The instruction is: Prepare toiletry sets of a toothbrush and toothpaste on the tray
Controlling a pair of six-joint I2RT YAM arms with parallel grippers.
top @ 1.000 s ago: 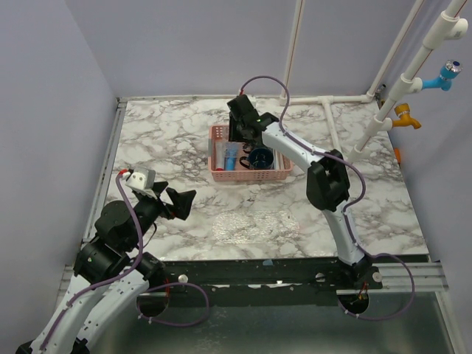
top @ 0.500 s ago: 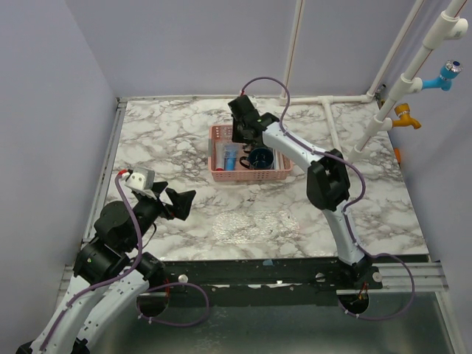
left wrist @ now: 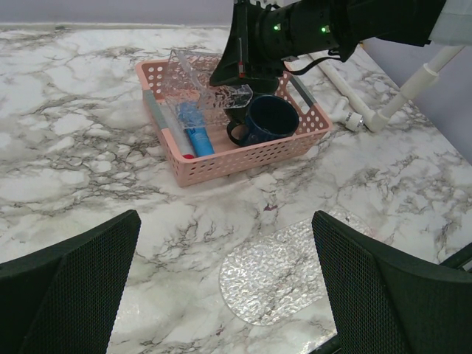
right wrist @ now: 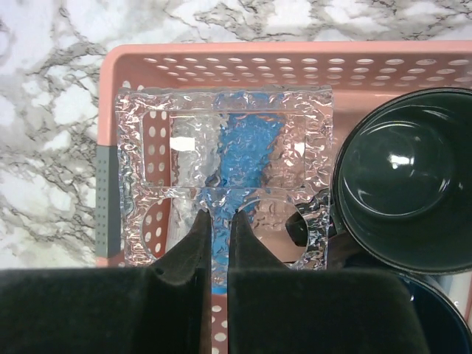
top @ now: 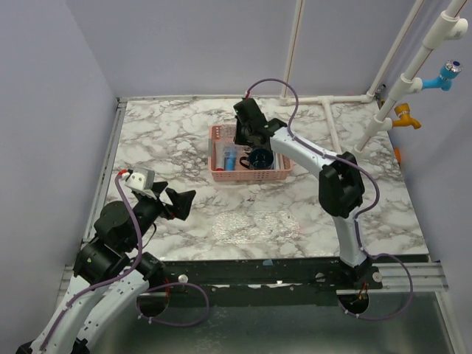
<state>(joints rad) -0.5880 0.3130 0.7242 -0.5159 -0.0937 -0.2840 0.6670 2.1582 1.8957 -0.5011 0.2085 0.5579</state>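
Note:
The pink basket (top: pixel 251 176) (left wrist: pixel 243 158) (right wrist: pixel 295 53) holds a navy mug (left wrist: pixel 269 118) (top: pixel 259 157), a dark green mug (right wrist: pixel 405 192), a small blue tube (left wrist: pixel 195 134) and a clear textured plate with cut-outs (right wrist: pixel 221 140) (left wrist: pixel 212 92). My right gripper (right wrist: pixel 219 215) (top: pixel 248 133) reaches into the basket and is shut on that plate, on the strip between its two round holes. The clear tray (top: pixel 258 225) (left wrist: pixel 295 273) lies flat on the marble in front. My left gripper (left wrist: pixel 225 295) (top: pixel 181 203) hovers wide open near the left front. I cannot make out the toothbrush.
White pipes (top: pixel 332 99) (left wrist: pixel 369 118) run along the back and right of the marble top. Grey handles (right wrist: pixel 107 199) sit on the basket's short sides. A wall rises behind the table; the dark front edge (top: pixel 280 262) lies below the tray.
My right jaws have closed onto the clear cut-out plate in the basket, and that wrist has shifted slightly right. The left arm has not moved.

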